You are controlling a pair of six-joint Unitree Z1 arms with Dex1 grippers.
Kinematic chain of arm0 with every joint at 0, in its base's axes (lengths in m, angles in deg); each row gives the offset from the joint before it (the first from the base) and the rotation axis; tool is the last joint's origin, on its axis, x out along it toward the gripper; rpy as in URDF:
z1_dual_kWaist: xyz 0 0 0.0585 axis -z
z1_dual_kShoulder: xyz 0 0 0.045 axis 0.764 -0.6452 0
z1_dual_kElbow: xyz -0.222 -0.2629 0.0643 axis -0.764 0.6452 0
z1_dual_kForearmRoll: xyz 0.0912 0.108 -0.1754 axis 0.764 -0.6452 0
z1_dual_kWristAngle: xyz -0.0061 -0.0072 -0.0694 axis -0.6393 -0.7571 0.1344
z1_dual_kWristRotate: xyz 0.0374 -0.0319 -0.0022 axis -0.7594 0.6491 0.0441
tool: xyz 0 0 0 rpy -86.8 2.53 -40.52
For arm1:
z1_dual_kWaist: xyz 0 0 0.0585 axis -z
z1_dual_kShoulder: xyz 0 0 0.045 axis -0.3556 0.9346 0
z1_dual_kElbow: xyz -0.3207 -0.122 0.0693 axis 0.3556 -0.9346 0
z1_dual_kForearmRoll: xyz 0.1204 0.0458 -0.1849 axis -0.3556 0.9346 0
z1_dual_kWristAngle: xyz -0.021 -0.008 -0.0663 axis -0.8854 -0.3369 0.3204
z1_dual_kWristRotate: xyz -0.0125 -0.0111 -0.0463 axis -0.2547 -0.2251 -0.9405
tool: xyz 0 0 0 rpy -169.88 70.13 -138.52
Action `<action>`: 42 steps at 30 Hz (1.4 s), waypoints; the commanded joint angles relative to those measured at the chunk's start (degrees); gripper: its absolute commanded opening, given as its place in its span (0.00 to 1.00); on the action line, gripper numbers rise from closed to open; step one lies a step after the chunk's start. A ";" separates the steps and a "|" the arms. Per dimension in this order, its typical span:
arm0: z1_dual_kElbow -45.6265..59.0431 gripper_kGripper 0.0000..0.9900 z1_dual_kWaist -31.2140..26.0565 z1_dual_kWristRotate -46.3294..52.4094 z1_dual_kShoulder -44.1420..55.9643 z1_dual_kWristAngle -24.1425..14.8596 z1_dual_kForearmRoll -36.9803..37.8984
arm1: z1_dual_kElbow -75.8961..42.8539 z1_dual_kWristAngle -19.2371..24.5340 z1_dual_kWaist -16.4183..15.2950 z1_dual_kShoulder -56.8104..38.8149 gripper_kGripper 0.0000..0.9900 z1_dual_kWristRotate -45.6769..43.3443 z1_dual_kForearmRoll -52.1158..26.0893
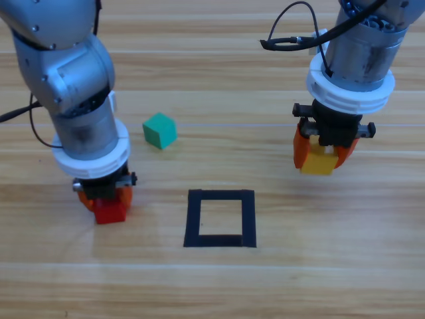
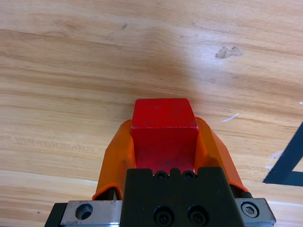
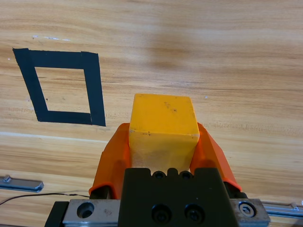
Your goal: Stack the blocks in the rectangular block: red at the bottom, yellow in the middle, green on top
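The flat square outline of black tape (image 1: 220, 218) lies nearest the camera on the wooden counter (image 1: 332, 266), its sides roughly square to the counter's edges and only bare wood inside it. Left of it, the left gripper (image 1: 106, 203) has its jaws clamped on the small matte red cube (image 1: 109, 211); the small teal-green cube (image 1: 159, 130) sits loose behind, one corner pointing toward the tape. Right of the outline, the right gripper (image 1: 324, 154) has its jaws closed around the small yellow cube (image 1: 318, 161).

The left hand (image 1: 106, 203) grips the red cube (image 1: 110, 211) left of the tape square (image 1: 220, 218); the right hand (image 1: 323, 154) holds the yellow cube (image 1: 318, 161). The green cube (image 1: 159, 130) sits alone on the tabletop (image 1: 299, 279).
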 commanded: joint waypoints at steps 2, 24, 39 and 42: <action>-1.35 0.07 -1.83 -5.32 2.09 0.83 -0.16 | -1.26 1.03 -1.53 -0.19 0.43 -0.17 0.71; -28.86 0.00 15.93 -0.40 -10.48 2.67 -19.32 | -1.17 3.05 -1.80 0.08 0.43 0.09 0.62; -34.48 0.00 19.00 8.83 -16.19 1.88 -19.23 | -0.99 2.96 -1.80 0.08 0.43 0.18 0.62; -34.39 0.00 19.00 9.97 -16.72 1.97 -19.23 | -0.90 2.96 -1.80 0.08 0.43 0.18 0.62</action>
